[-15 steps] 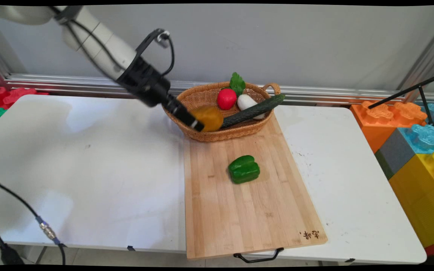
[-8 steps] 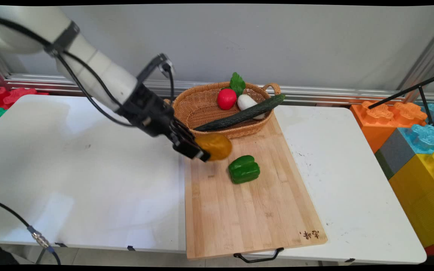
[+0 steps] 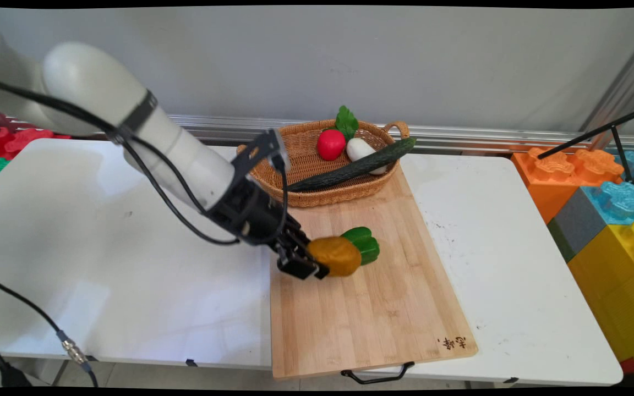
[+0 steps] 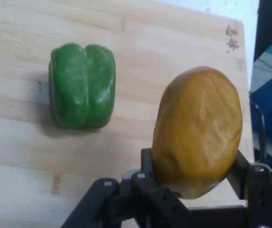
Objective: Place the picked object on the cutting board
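Observation:
My black gripper (image 3: pixel 320 263) is shut on a yellow-brown potato (image 3: pixel 335 256) and holds it just above the wooden cutting board (image 3: pixel 372 313), at the board's left-middle. The hand view shows the potato (image 4: pixel 198 130) clamped between the fingers, filling the lower right. A green bell pepper (image 3: pixel 365 243) lies on the board right behind the potato, partly covered by it; in the hand view the pepper (image 4: pixel 82 86) sits apart, to the upper left.
A wicker basket (image 3: pixel 300 165) at the board's far end holds a red radish (image 3: pixel 331 144), a white vegetable (image 3: pixel 360 149) and a long cucumber (image 3: pixel 350 166). Large coloured toy blocks (image 3: pixel 608 220) stand off the table's right side. A black handle (image 3: pixel 375 377) hangs at the board's near edge.
The arm has carried the potato out of the basket, toward the near side and down over the board, ending beside the green pepper. The grip stayed shut throughout.

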Robot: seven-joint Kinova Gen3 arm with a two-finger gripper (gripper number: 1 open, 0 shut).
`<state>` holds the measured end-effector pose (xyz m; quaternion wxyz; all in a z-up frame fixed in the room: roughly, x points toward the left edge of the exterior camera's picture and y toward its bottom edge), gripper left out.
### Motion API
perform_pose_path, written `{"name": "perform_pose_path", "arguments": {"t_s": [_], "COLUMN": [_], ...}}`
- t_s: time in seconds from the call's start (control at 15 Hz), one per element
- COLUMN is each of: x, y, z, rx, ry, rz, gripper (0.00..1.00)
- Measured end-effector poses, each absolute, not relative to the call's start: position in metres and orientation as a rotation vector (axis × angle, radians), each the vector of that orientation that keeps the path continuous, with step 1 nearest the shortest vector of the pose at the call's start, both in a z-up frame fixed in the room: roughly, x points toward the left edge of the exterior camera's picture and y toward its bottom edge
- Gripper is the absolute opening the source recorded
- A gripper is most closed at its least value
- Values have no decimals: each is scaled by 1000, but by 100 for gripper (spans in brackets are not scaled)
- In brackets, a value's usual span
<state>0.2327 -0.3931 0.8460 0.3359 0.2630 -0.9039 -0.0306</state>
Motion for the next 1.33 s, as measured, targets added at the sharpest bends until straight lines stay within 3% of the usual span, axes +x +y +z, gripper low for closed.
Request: {"name": "perform_pose_path", "arguments": {"t_s": [1.07,1.13,1.33], "x": [213,212,212], "y": [-402,-404,-409], "z": [765,764,767], "rx": [614,612,613], "ry": [-2499,-2500,-2503], "rz": [59,68,81], "gripper": [0,100,100]}}
